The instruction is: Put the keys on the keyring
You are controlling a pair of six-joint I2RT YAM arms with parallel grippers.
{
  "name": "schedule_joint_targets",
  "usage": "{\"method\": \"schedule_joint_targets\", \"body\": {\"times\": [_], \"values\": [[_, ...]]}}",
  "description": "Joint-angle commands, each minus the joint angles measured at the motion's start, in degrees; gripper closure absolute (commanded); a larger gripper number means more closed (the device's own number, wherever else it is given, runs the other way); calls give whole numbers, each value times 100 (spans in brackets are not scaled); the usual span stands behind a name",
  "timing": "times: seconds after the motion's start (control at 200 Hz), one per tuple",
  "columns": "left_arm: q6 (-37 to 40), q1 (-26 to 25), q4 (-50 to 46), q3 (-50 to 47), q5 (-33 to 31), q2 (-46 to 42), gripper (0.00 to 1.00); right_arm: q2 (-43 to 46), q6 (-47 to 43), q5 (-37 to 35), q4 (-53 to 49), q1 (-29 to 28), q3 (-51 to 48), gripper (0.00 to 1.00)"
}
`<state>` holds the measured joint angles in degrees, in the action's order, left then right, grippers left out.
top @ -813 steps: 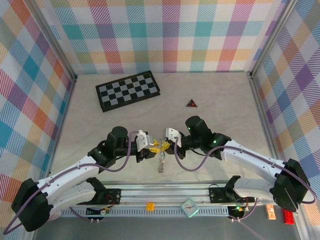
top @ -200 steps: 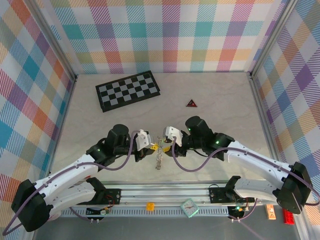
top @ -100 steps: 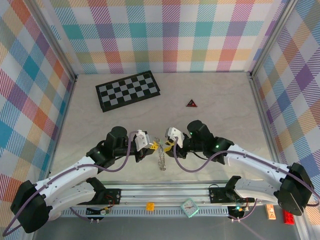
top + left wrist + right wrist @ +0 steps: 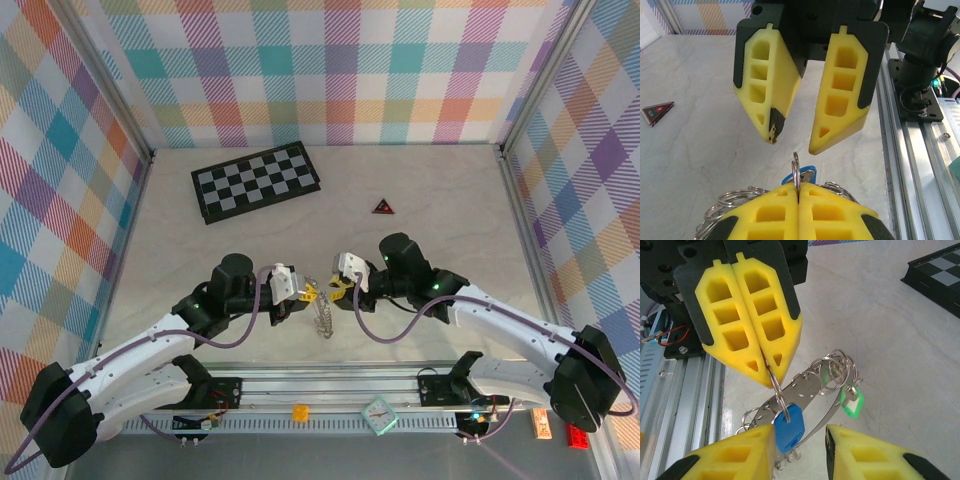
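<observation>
The keyring [image 4: 832, 405] is a silvery metal band carrying several split rings; it hangs between the arms as a short chain [image 4: 322, 318]. My left gripper [image 4: 798, 187] is shut on one upright split ring [image 4: 796, 167], seen from the right wrist as closed yellow fingers [image 4: 752, 325]. The blue key [image 4: 790, 429] dangles from that ring. My right gripper [image 4: 800, 432] is open, and the blue key head hangs just beyond its fingertips [image 4: 740, 457]. The green key [image 4: 851, 403] hangs from rings farther along the band. Both grippers [image 4: 308, 292] [image 4: 338, 284] meet near the table's front middle.
A black-and-white checkerboard [image 4: 256, 180] lies at the back left and a dark red-edged triangle [image 4: 384, 207] behind the right arm. The aluminium rail [image 4: 330, 385] with the arm bases runs along the near edge, in front of the hanging keyring.
The right gripper's jaws have opened near the blue key and it has shifted slightly right. The left gripper stays shut on the ring, the band still hanging below.
</observation>
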<state>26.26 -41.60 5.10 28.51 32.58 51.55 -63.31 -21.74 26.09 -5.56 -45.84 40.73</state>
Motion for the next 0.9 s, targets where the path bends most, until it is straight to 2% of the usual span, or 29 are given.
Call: {"method": "schedule_joint_targets", "body": {"times": [0.0,0.105,0.295,0.57,0.895], "values": [[168,-49,298,-35,250,-107,100,-68,-198,292,14,6,256,69],[169,-49,324,-39,258,-95,100,-235,-278,461,-163,13,405,72],[165,-49,290,-21,241,-105,100,-405,-322,678,-288,8,518,89],[169,-49,274,-21,207,-111,100,-349,-386,767,-494,6,501,100],[113,-47,440,-63,284,-93,100,-571,-296,283,-401,6,348,100]]}}
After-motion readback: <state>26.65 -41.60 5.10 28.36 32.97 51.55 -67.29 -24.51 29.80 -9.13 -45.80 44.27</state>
